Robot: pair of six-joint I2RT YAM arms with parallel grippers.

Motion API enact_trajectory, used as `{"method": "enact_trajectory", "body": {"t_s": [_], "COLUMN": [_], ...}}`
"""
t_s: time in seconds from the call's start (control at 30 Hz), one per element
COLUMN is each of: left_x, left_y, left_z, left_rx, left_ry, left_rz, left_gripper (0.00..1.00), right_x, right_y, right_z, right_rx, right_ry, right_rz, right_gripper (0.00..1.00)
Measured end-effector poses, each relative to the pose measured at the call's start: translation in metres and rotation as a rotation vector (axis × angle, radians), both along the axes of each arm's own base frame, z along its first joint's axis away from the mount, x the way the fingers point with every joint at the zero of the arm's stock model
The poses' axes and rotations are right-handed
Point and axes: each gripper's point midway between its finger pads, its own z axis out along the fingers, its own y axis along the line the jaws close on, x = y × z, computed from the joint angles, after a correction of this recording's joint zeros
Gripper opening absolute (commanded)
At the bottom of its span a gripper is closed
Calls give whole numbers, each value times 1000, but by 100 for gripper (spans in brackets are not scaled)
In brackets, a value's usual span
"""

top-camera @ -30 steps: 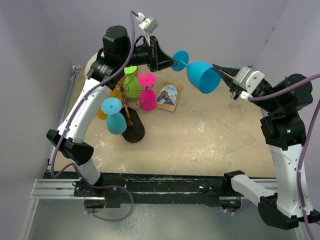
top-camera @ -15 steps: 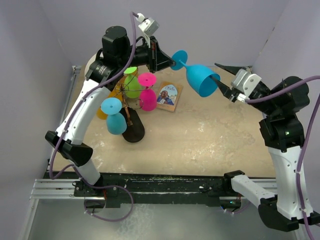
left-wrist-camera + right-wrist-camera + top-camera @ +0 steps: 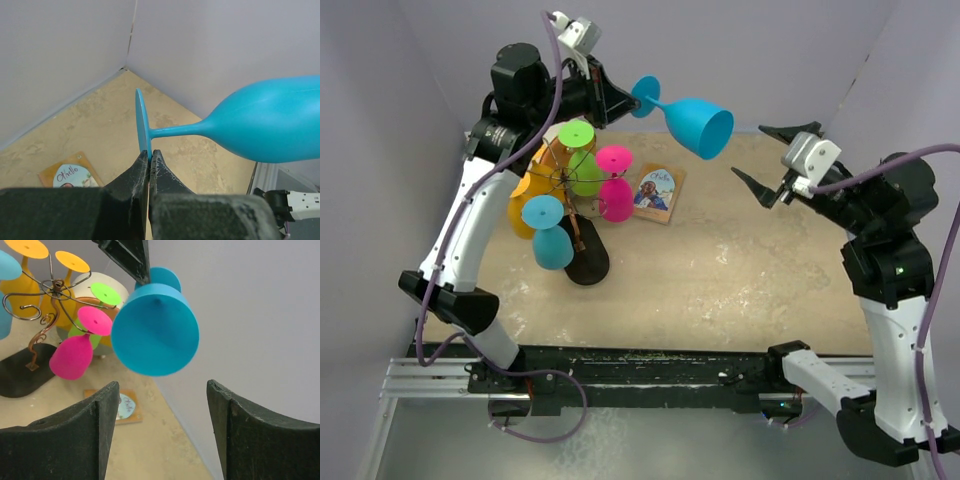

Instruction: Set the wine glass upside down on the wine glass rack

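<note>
Overhead wide; wrist views close, share wine glass (image 3: 270, 125)

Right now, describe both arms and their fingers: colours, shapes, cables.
The left arm and right arm have glossy white link shells between chunky black joints. A purple cable runs along each, and a small white camera block sits at each wrist. The fingers are matte black, broad at the root and tapering to a point. No markings are legible.

Recorded white moulded shell links with black joint housings on left arm (image 3: 463, 225) and right arm (image 3: 898, 340). Purple cable (image 3: 534, 438) routed along each. Black tapered wedge fingers on left end effector (image 3: 627, 100) and right end effector (image 3: 767, 158). White camera block (image 3: 810, 152) at wrists. Black bases on silver aluminium rail (image 3: 420, 380).
</note>
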Motion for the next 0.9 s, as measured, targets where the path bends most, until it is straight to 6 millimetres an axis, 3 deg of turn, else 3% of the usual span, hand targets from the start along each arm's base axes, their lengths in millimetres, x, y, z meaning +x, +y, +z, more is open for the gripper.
{"method": "enact_trajectory", "body": {"t_s": [0.1, 0.23, 0.4, 0.53, 0.67, 0.9], "left_x": [2, -1, -12, -41, -65, -68], "left_y": [7, 16, 27, 11, 6, 24], "left_z": [3, 7, 9, 2, -11, -23], "left_rx": [11, 61, 200, 358, 483, 641], "left_ry": [-16, -79, -223, -383, -493, -597], "left_rz": [27, 53, 83, 9, -71, -92], "left_gripper": [0, 0, 0, 0, 0, 0], "right_x": [11, 35, 70, 87, 90, 81], "right_y": [-4, -11, -23, -39, -57, -74], "right_z": [-2, -8, -55, -88, -104, -134], "right_rx": [25, 40, -17, -91, -145, -175], "right_ry": [81, 171, 329, 419, 450, 492], "right_rz": [-43, -128, -252, -357, -444, -513], "right_gripper": [86, 94, 100, 100, 100, 100]}}
